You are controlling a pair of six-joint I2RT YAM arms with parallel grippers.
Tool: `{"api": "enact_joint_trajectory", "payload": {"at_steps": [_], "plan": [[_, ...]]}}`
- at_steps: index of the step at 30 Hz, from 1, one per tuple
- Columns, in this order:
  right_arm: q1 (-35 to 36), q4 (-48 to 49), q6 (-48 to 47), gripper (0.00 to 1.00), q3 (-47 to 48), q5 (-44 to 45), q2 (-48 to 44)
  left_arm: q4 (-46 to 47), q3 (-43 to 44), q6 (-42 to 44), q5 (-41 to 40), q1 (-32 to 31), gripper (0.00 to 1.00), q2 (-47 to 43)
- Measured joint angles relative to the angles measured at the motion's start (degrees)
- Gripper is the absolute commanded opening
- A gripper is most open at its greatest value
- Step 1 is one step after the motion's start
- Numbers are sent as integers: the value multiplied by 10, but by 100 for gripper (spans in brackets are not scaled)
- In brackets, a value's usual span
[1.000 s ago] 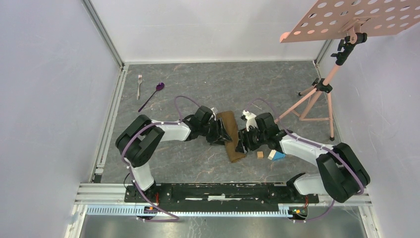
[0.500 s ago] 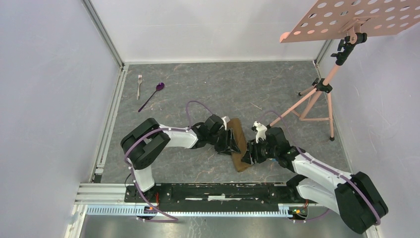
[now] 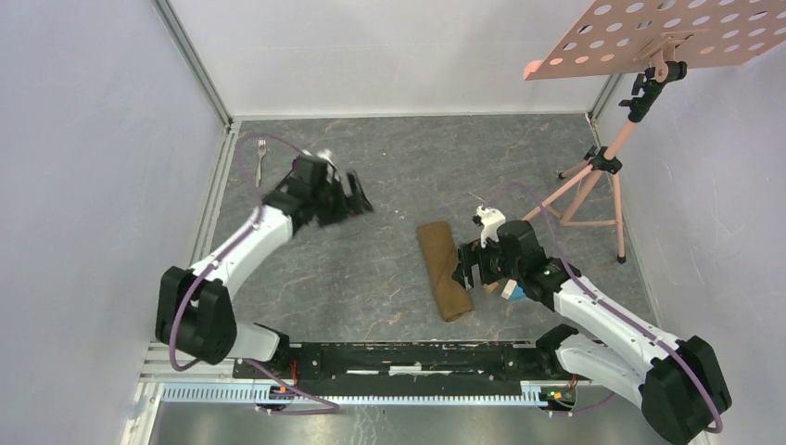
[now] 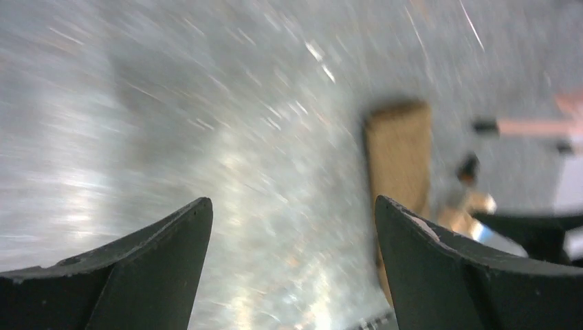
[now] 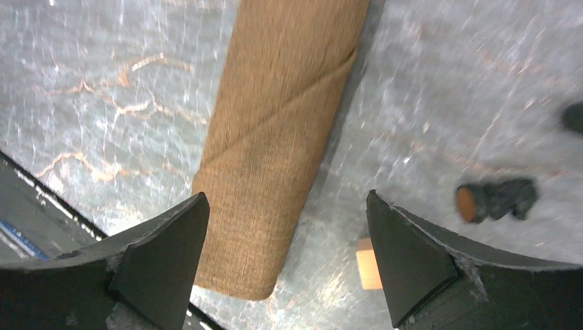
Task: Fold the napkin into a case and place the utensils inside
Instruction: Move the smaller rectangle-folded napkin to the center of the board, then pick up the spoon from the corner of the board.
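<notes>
Soft, limp case [image 3: 442,271] lies mid-desk [image 3: 371,287], right jaws apart at its 3 o'clock. Left jaws apart in mid-air, well right of the fork [image 3: 262,148] at 10 o'clock. It looks light, stiff and slippery, so pinch its handle.

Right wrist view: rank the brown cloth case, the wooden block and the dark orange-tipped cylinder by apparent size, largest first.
1. case, by far the largest.
2. dark cylinder.
3. wooden block; only part of it is visible, so its rank below the cylinder is unsure.
</notes>
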Motion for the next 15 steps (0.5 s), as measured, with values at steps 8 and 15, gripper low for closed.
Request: {"api": "enact_joint_trajectory", "payload": {"at_steps": [8,15], "plan": [[0,-10,-61,90,47,10,-4,-111,302,215,-113,172,79,217],[0,-33,-83,90,47,-3,-23,-190,523,312,-120,221,76,447]]}}
